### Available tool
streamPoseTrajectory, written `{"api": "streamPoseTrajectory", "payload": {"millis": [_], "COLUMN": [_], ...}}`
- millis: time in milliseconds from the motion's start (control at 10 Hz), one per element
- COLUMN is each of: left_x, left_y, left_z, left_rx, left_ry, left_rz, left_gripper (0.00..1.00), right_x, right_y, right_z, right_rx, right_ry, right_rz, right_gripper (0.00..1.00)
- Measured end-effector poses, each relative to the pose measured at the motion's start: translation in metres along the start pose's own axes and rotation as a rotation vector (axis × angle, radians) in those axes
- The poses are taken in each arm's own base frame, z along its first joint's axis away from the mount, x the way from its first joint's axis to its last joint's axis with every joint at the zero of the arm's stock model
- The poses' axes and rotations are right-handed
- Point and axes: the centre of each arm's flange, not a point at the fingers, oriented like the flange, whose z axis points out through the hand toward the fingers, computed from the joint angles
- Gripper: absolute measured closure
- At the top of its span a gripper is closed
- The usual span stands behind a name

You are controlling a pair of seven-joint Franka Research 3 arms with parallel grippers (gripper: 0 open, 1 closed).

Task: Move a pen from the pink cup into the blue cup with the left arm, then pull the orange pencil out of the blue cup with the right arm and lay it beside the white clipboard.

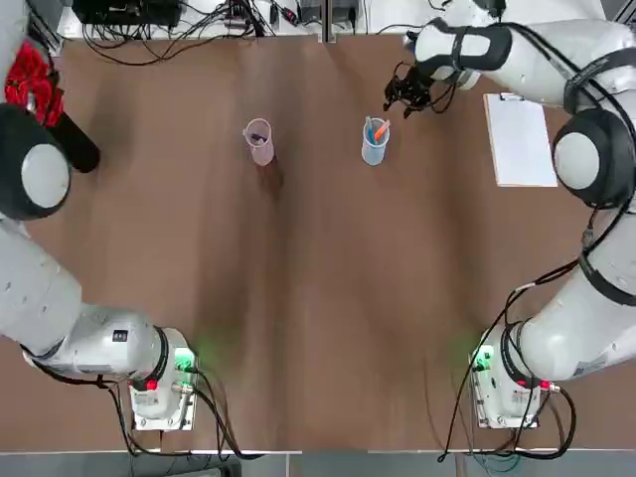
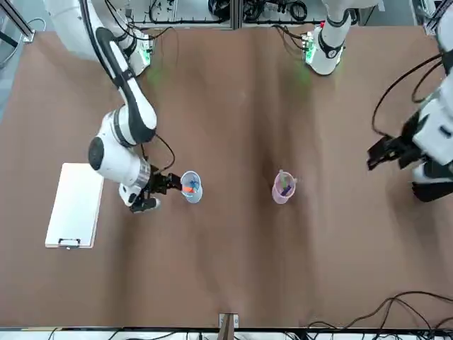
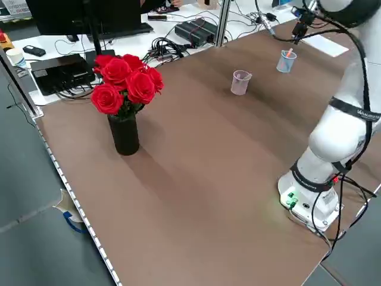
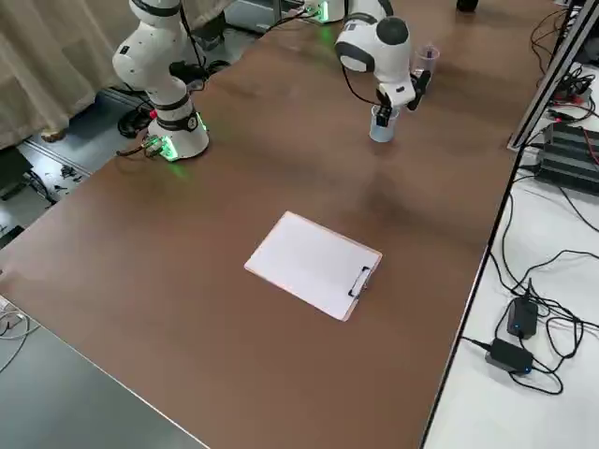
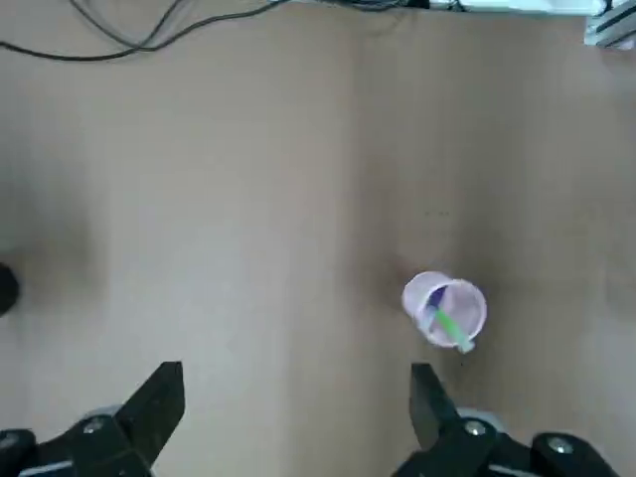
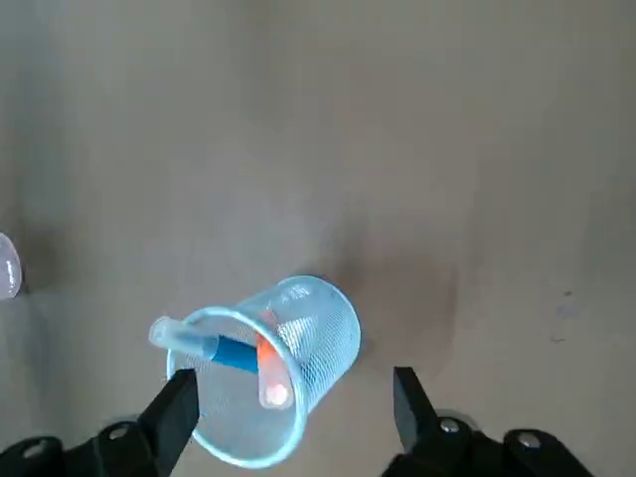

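Stiff, light orange pencil (image 6: pixel 272 370), likely slippery; best pinched at its raised end
It leans in the light-blue mesh cup (image 6: pixel 333 333), just beyond the right gripper's parted jaws (image 6: pixel 296 390); the idle left gripper's jaws (image 5: pixel 298 388) stand apart, away from the pink cup (image 5: pixel 469 304).

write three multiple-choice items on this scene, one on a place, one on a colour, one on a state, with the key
1. Which cup stands nearer the white clipboard?
a) pink
b) blue

2. What colour is the pen beside the orange pencil?
a) blue
b) yellow

3. How is the left tool?
a) shut on a pen
b) open, holding nothing

1 b: the blue cup is between the pink cup and white clipboard.
2 a: a blue pen leans by the orange pencil.
3 b: the left tool's jaws stand apart, nothing between.
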Motion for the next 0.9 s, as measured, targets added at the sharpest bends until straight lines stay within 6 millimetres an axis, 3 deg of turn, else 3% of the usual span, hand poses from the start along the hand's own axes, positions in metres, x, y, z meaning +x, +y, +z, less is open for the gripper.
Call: {"api": "streamPoseTrajectory", "payload": {"millis": [100, 400, 900], "left_x": [-0.016, -0.050, -0.054], "left_y": [-0.013, -0.013, -0.018], "left_z": [-0.003, -0.001, 0.002], "left_rx": [0.005, 0.009, 0.010], "left_ry": [-0.011, -0.041, -0.048], "left_rz": [0.019, 0.033, 0.019], "left_gripper": [0.00, 0.00, 0.00], "right_x": [-0.007, -0.015, -0.019], "right_y": [0.000, 0.003, -0.003], "right_z": [0.009, 0.019, 0.021], "right_rx": [0.007, 0.008, 0.022], "right_ry": [-0.012, -0.030, -0.030], "right_rz": [0.010, 0.022, 0.029], "right_gripper": [0.15, 0.24, 0.44]}}
